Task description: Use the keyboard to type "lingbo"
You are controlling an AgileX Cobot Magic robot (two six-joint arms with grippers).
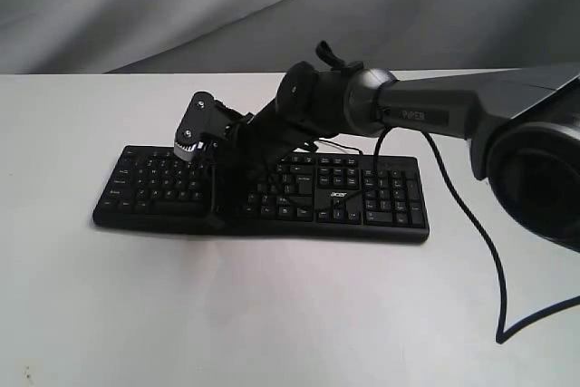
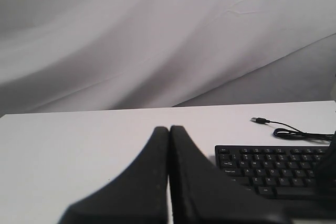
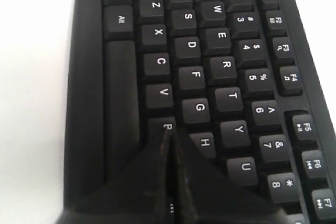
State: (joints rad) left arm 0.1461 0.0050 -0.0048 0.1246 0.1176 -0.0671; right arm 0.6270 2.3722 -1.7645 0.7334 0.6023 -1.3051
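The black keyboard with white legends and an "acer" logo lies across the middle of the white table. My right gripper reaches across it from the right, shut and empty, its tip down on the lower letter rows. In the right wrist view the shut tips rest at the B key, beside H and below G. My left gripper is shut with nothing in it, held well above the table left of the keyboard. It is out of the exterior view.
The keyboard's thin black USB cable lies loose on the table behind it, plug unattached. The right arm's own black cable hangs down to the table at the right. A grey cloth backdrop stands behind the table.
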